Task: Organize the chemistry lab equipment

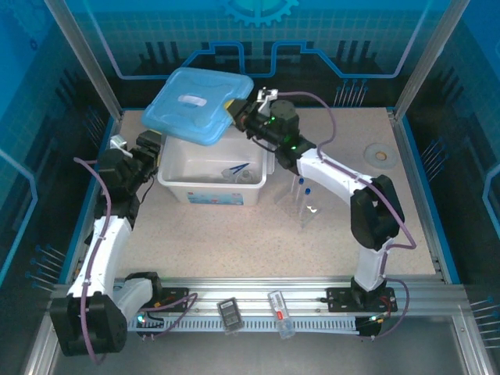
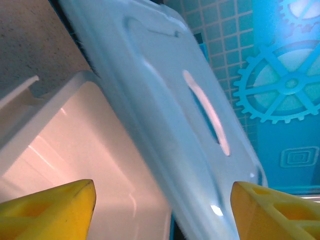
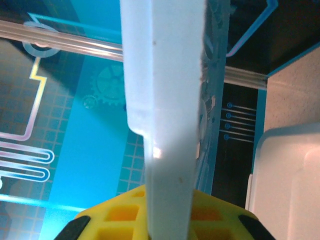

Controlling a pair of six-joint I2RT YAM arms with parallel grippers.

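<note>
The light-blue lid [image 1: 199,105] hangs tilted over the back left of the white bin [image 1: 180,187]. My right gripper [image 1: 237,117] is shut on the lid's right edge. In the right wrist view that lid edge [image 3: 165,100] stands pinched between the yellow fingers [image 3: 120,220]. My left gripper [image 1: 152,148] sits at the bin's left rim, open. Its fingers [image 2: 50,205] stand wide on either side of the lid [image 2: 165,110], apart from it, above the bin's inside [image 2: 75,150]. Dark blue tweezers [image 1: 237,167] and a glass dish [image 1: 248,178] lie in the bin. Blue-capped tubes [image 1: 307,190] stand in the clear rack [image 1: 306,209] right of the bin.
A pale round ring [image 1: 380,154] lies at the back right of the table. Two small items [image 1: 229,315] rest on the front rail between the arm bases. Frame posts and blue walls close in the table on the left, back and right.
</note>
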